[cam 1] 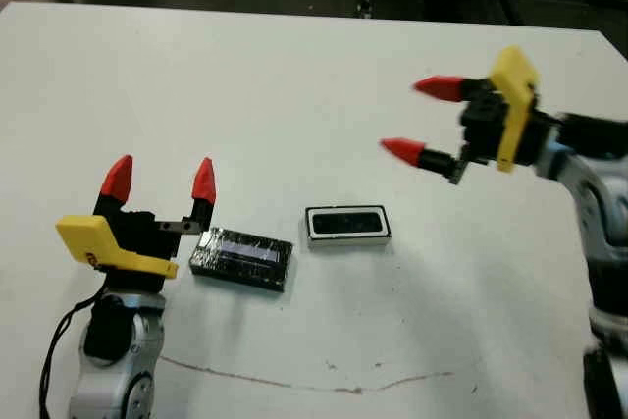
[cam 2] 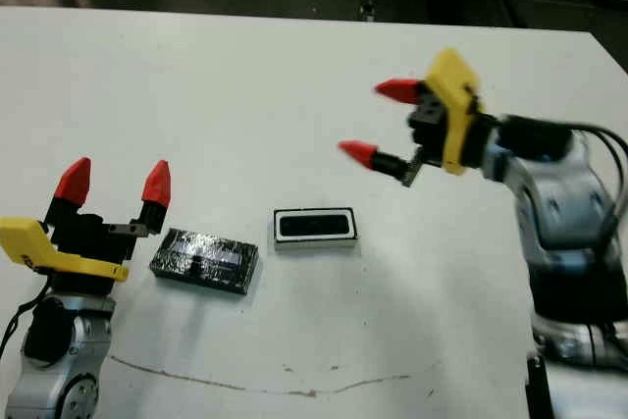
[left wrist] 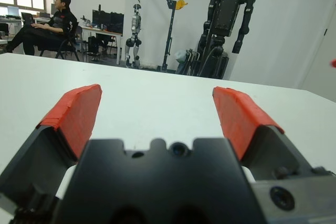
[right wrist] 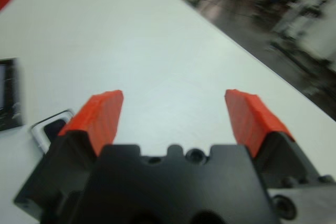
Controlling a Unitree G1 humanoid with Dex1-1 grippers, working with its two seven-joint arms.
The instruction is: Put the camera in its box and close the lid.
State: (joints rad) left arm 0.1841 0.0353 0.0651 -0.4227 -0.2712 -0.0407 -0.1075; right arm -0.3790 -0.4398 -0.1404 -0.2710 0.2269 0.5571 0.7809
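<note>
The box (cam 1: 347, 225), a shallow tray with a white rim, lies at the table's middle, and the dark camera (cam 1: 347, 221) fills its cavity. The lid (cam 1: 241, 257), glossy black with a pale stripe, lies flat to the box's left, apart from it. My left gripper (cam 1: 160, 182) stands open just left of the lid with nothing between its fingers (left wrist: 79, 114). My right gripper (cam 1: 420, 120) hangs open and empty above the table, right of the box and farther away. A corner of the box (right wrist: 50, 127) shows beside one of its fingers (right wrist: 100, 111).
A thin brown line (cam 1: 294, 380) runs across the white table (cam 1: 294, 95) near its front edge. Beyond the far edge, a person (left wrist: 50, 24) sits at desks and humanoid robots (left wrist: 226, 14) hang on stands.
</note>
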